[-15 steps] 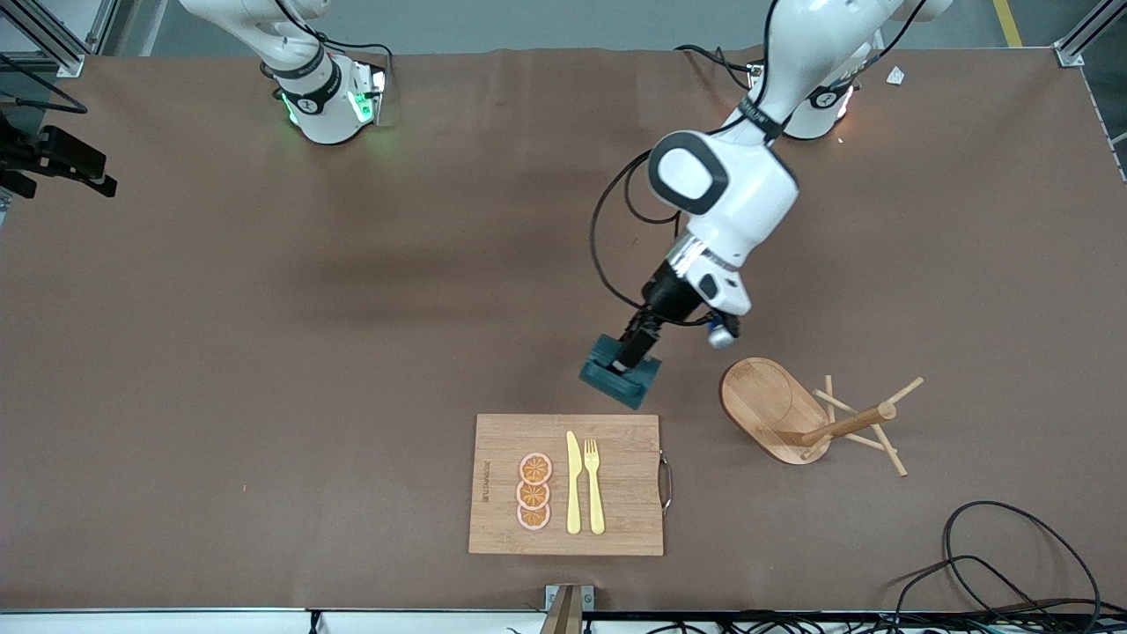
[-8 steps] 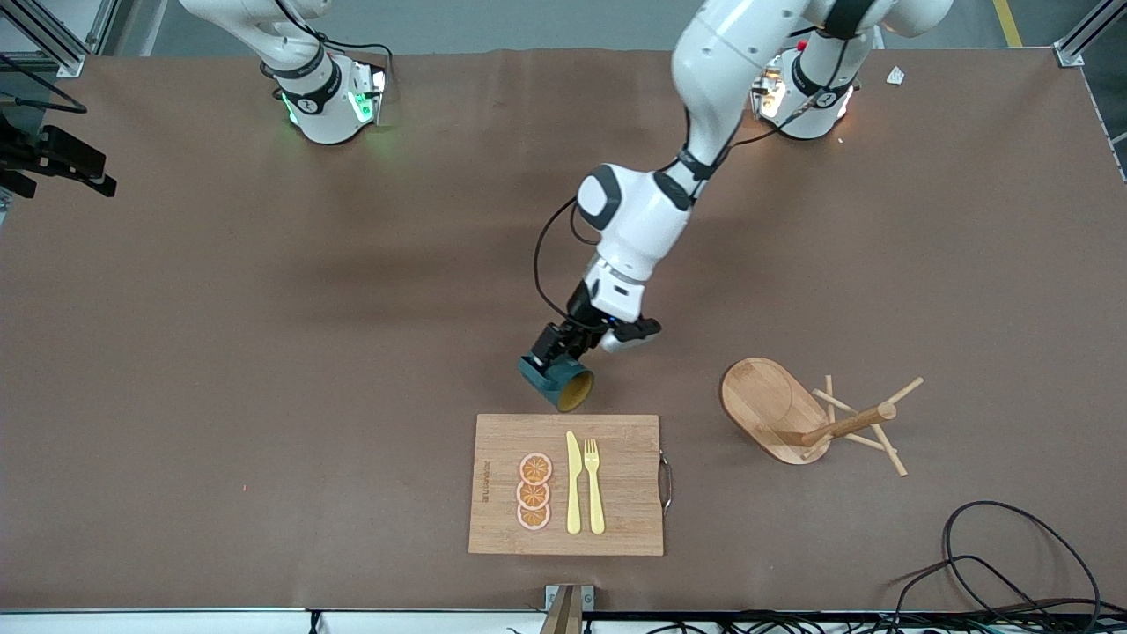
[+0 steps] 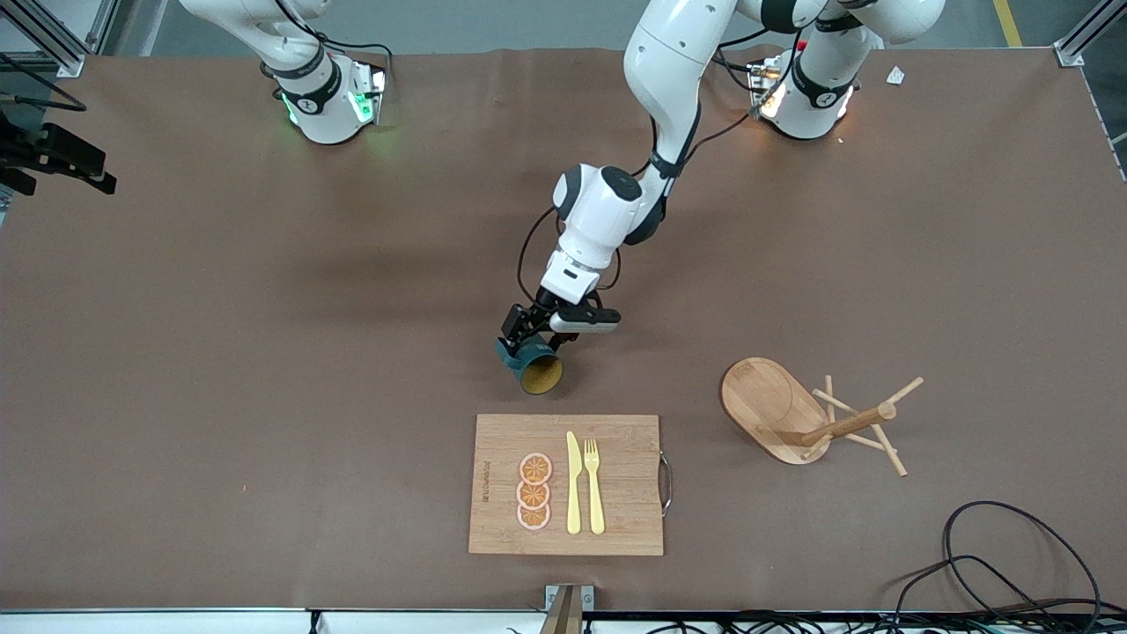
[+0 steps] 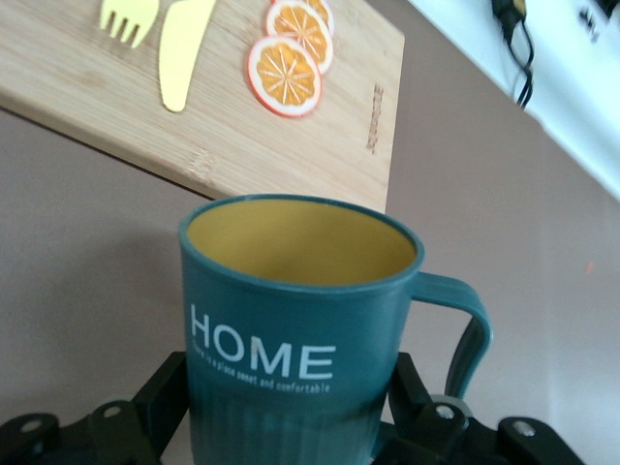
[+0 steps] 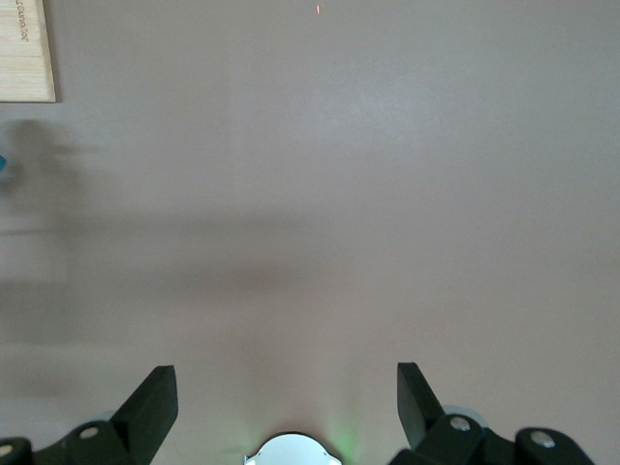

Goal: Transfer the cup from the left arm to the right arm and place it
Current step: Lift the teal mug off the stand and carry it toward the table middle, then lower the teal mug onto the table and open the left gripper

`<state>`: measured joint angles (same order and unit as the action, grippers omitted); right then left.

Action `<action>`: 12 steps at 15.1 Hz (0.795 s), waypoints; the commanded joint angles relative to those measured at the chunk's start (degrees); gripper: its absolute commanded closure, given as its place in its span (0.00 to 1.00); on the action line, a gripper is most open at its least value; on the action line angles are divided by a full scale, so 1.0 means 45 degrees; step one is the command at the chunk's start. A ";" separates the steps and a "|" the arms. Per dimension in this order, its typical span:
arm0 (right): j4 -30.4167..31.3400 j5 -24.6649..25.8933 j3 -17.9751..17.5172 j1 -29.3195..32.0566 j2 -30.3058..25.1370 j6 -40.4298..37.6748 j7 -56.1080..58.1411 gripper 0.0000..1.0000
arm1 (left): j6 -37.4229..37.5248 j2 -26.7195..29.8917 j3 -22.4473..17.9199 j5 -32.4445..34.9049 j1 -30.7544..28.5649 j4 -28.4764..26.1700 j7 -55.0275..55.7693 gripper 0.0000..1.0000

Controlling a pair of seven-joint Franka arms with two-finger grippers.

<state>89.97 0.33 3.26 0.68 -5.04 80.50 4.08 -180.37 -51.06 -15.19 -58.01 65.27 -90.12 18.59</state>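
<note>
The cup [image 3: 533, 364] is dark teal with a mustard-yellow inside, the word HOME on its side and a small handle. My left gripper [image 3: 526, 339] is shut on it and holds it tilted in the air over the bare table, just short of the cutting board [image 3: 625, 519]. In the left wrist view the cup [image 4: 295, 329] sits between the black fingers [image 4: 160, 402], mouth toward the board [image 4: 242, 155]. My right gripper [image 5: 288, 407] is open and empty over bare table near its base; the right arm waits and its hand is partly in the front view at the left edge.
The cutting board carries three orange slices [image 3: 534, 491], a yellow knife [image 3: 573, 482] and a yellow fork [image 3: 594, 484]. A wooden peg rack [image 3: 806, 414] stands upright toward the left arm's end. Black cables [image 3: 1004, 563] lie at the table's near corner.
My left arm has swung toward the right arm's end of the table with the cup, which has turned so its yellow mouth faces the front camera. The right arm has not moved.
</note>
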 commanded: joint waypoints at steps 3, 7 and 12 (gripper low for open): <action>-0.0109 -0.0111 -0.0120 0.0571 0.1347 -0.0094 0.0030 0.00 | 0.2128 -0.0351 -0.1954 0.1363 0.0965 0.0339 0.0400 0.43; -0.0442 -0.0093 -0.0120 0.1120 0.1841 0.0566 0.0555 0.00 | 0.4862 -0.0391 -0.3283 0.5883 0.1590 0.1000 0.4799 0.45; -0.0442 0.0006 -0.0119 0.1626 0.2406 0.1526 0.1495 0.00 | 0.5571 -0.0644 -0.3245 1.0327 0.1977 0.1414 0.9730 0.45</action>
<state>88.97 0.34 3.51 5.68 4.19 86.97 9.22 -155.94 -51.70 -28.35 -15.52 72.11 -85.55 56.88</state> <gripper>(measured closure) 0.000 0.128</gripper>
